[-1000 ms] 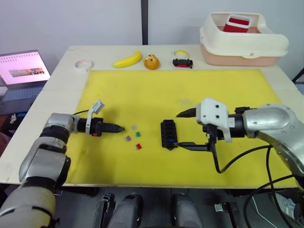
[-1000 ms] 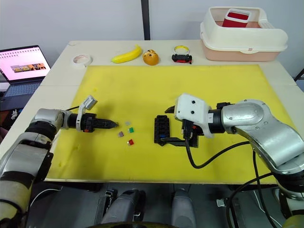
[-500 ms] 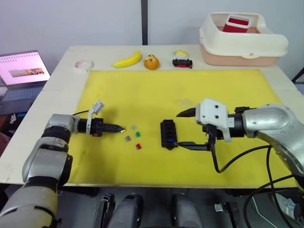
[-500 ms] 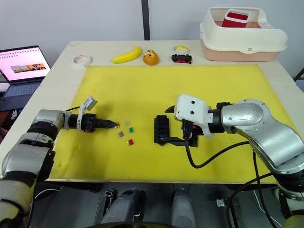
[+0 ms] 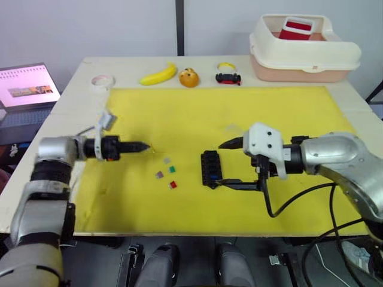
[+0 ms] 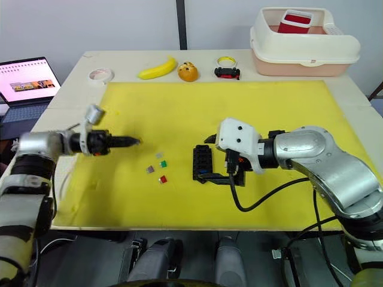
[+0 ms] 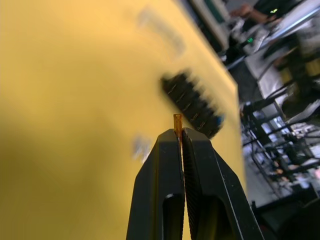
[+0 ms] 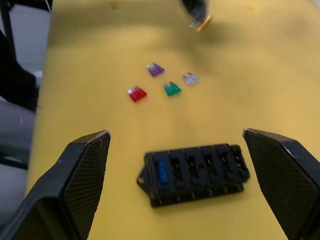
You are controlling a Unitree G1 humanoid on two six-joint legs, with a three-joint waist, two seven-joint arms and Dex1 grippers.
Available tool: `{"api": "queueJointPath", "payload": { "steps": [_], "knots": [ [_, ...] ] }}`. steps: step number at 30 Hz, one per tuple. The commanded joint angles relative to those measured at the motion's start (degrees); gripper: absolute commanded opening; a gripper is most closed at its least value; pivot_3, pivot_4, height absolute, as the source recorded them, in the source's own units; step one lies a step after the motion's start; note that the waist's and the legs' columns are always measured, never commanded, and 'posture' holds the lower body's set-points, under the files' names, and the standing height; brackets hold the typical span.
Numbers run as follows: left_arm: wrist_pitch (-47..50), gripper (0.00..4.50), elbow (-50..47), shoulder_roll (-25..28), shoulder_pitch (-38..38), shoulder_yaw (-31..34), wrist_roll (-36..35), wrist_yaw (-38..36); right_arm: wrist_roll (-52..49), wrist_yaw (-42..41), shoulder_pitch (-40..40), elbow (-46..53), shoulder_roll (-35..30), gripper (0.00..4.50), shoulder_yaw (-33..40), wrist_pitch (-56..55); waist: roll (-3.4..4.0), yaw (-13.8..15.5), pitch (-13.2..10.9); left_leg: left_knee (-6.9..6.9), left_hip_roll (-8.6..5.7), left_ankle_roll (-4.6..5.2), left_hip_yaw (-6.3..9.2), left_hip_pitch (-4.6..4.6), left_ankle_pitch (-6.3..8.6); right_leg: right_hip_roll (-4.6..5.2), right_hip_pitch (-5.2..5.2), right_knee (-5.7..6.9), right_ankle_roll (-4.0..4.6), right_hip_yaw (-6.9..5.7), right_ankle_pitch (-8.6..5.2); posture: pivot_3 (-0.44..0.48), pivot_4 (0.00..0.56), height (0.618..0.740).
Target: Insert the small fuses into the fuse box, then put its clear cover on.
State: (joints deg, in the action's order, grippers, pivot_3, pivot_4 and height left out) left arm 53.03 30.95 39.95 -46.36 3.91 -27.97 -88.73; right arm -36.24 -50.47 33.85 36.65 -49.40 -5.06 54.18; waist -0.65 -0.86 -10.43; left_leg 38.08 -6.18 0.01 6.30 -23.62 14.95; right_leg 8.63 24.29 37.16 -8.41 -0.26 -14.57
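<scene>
The black fuse box (image 5: 210, 169) lies on the yellow mat (image 5: 275, 107), with one blue fuse (image 8: 162, 171) seated in an end slot. My right gripper (image 5: 221, 164) stands open, one finger toward each end of the box's right long side, touching nothing. Several small fuses lie loose left of the box: grey (image 5: 167, 160), green (image 5: 173, 169), purple (image 5: 159, 174) and red (image 5: 173, 185). My left gripper (image 5: 143, 145) hovers left of them, shut on a tan fuse (image 7: 177, 121) that sticks out of its tips. The clear cover (image 5: 232, 127) shows faintly on the mat behind the box.
Along the table's far edge sit a tape roll (image 5: 103, 80), a banana (image 5: 158, 75), a small orange toy (image 5: 190, 78) and a black-and-red toy car (image 5: 228, 78). A white bin (image 5: 304, 51) stands at the back right. A laptop (image 5: 30, 89) sits off the left side.
My left gripper has risen and drawn back to the left, away from the loose fuses, carrying the tan fuse. The right gripper and the fuse box have stayed put.
</scene>
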Motion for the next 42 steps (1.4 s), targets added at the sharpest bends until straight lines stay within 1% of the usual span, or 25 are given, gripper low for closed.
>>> {"api": "queueJointPath", "payload": {
  "steps": [1,3,5,7,10,13,14,17,22,28,33,42],
  "knots": [
    [8.8,0.01,-17.2,-2.0,2.4,5.7,-9.9,5.8,-8.7,8.7,5.8,-2.0,8.1,4.50,5.5,10.1,0.00,0.0,0.0,0.01,0.00,-0.01,0.01,0.00,0.00,0.00,0.00,0.01,0.00,0.00,0.00,0.000,0.150,0.740],
    [11.5,0.01,-25.5,-3.6,4.5,7.3,-13.8,9.2,-14.6,12.5,8.6,-3.1,13.0,4.50,8.5,15.2,0.00,0.1,0.0,0.01,0.00,-0.25,0.05,0.00,-0.15,0.00,0.00,0.01,0.02,0.01,0.01,0.000,0.150,0.740],
    [13.3,0.01,-31.2,-5.3,5.8,8.2,-17.1,12.5,-20.6,17.7,11.1,-5.0,18.3,4.50,12.0,20.0,0.00,0.2,0.0,-0.02,-0.02,-0.34,0.11,0.00,-0.20,0.00,-0.02,0.00,0.02,0.01,0.01,0.000,0.150,0.740],
    [14.2,0.01,-34.6,-6.7,6.5,8.9,-19.6,15.3,-25.6,22.3,12.3,-6.6,22.0,4.50,14.4,23.8,0.00,0.2,0.0,-0.04,-0.01,-0.36,0.11,0.00,-0.21,-0.01,-0.02,-0.04,0.03,0.02,0.02,0.000,0.150,0.740],
    [14.2,0.01,-36.6,-7.7,6.9,9.1,-21.9,18.6,-31.0,28.0,13.1,-8.2,25.0,4.50,16.6,27.3,0.01,0.1,0.0,-0.06,-0.02,-0.39,0.13,0.00,-0.23,-0.01,-0.02,-0.03,0.04,0.03,0.02,0.000,0.150,0.740],
    [14.1,0.00,-37.4,-7.9,7.2,9.0,-24.0,20.6,-36.0,32.7,13.8,-9.6,26.2,3.70,17.5,28.6,0.02,0.1,0.0,-0.07,-0.02,-0.39,0.10,0.00,-0.23,-0.02,0.01,-0.02,0.04,0.03,0.02,0.000,0.150,0.740],
    [14.0,0.00,-37.6,-7.8,7.2,8.8,-24.5,21.1,-37.3,34.1,13.9,-9.9,26.2,3.33,17.5,28.7,0.02,0.1,0.0,-0.08,-0.02,-0.39,0.10,0.00,-0.23,-0.02,0.02,-0.02,0.04,0.03,0.02,0.000,0.150,0.740],
    [13.6,0.00,-37.5,-7.6,7.3,8.3,-25.7,22.1,-40.3,37.8,14.2,-10.6,25.8,1.84,16.9,28.0,0.02,0.1,0.0,-0.08,-0.02,-0.39,0.07,0.00,-0.23,-0.02,0.02,-0.02,0.04,0.03,0.02,0.000,0.150,0.740],
    [12.8,0.00,-37.2,-7.0,7.5,7.6,-26.7,22.7,-44.7,42.2,14.2,-11.8,24.6,1.84,15.7,26.6,0.02,0.1,0.0,-0.08,-0.02,-0.38,0.07,0.00,-0.22,-0.03,0.03,-0.01,0.04,0.03,0.02,0.000,0.150,0.740],
    [12.2,0.00,-37.4,-7.0,7.7,6.9,-27.2,23.1,-48.9,45.0,13.9,-12.3,22.5,1.84,13.7,24.0,0.02,0.0,0.0,-0.09,-0.02,-0.37,0.05,0.00,-0.22,-0.03,0.03,-0.02,0.04,0.03,0.02,0.000,0.150,0.740],
    [12.0,0.00,-37.7,-7.0,8.0,6.8,-28.3,24.2,-52.0,46.3,13.6,-12.7,20.5,1.84,11.9,21.3,0.02,0.0,0.0,-0.10,-0.02,-0.37,0.05,0.00,-0.22,-0.03,0.03,-0.03,0.04,0.03,0.02,0.000,0.150,0.740],
    [12.1,0.00,-38.6,-6.6,8.6,7.8,-31.0,26.2,-54.1,46.2,13.5,-13.9,17.2,1.84,9.2,18.4,0.02,0.1,0.0,-0.10,-0.02,-0.29,0.05,0.00,-0.17,-0.03,0.02,-0.04,0.04,0.03,0.02,0.000,0.150,0.740]
  ]
}}
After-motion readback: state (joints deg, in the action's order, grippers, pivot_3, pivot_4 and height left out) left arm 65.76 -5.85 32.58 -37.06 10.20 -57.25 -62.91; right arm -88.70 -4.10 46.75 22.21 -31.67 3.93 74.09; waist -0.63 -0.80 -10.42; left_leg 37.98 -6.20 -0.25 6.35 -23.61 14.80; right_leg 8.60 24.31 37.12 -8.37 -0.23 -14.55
